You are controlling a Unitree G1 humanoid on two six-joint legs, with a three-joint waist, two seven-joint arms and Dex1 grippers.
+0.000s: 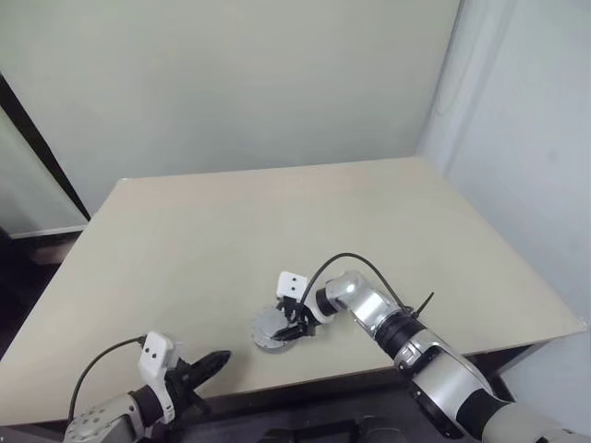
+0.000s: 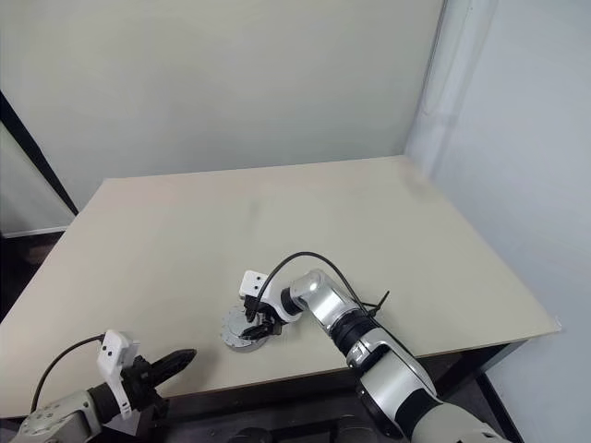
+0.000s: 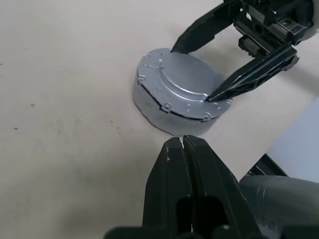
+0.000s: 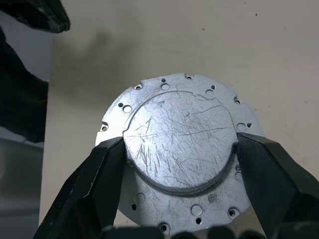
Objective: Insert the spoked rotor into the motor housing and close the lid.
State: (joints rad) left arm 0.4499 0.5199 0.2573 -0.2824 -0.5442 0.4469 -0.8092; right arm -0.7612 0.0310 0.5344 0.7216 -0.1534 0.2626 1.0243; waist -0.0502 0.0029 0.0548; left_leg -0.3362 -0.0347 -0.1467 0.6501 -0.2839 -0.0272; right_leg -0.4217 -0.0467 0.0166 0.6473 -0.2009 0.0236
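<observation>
Motor housing [image 3: 174, 94]: a round, flat, grey metal can. It sits on the desk [image 1: 277, 231] near the front edge, about halfway along it.
Lid [image 4: 179, 144]: a scratched silver plate with a raised round middle and small holes round its rim. It lies flat on top of the housing, so the can looks closed.
Spoked rotor: I cannot see it. My guess is that it is already inside, under the lid.
Right gripper [image 4: 179, 159]: it comes down on the lid from the side. Its two black fingers [image 4: 94, 184] are spread wide, one on each side of the raised middle. The tips touch that raised edge or sit just beside it; I cannot tell if they are squeezing.
Left gripper [image 3: 183, 149]: its fingers are pressed together and hold nothing. It hangs near the front left part of the desk, pointing at the housing but apart from it.
How it will handle: I think it is hard and stiff, quite heavy for its size, and not easy to break. The smooth metal looks slippery.
Where to hold: I would grip across the raised middle or the outer rim, two sides right across from each other.
Watch out: a push from one side may slide the whole can along the desk.
</observation>
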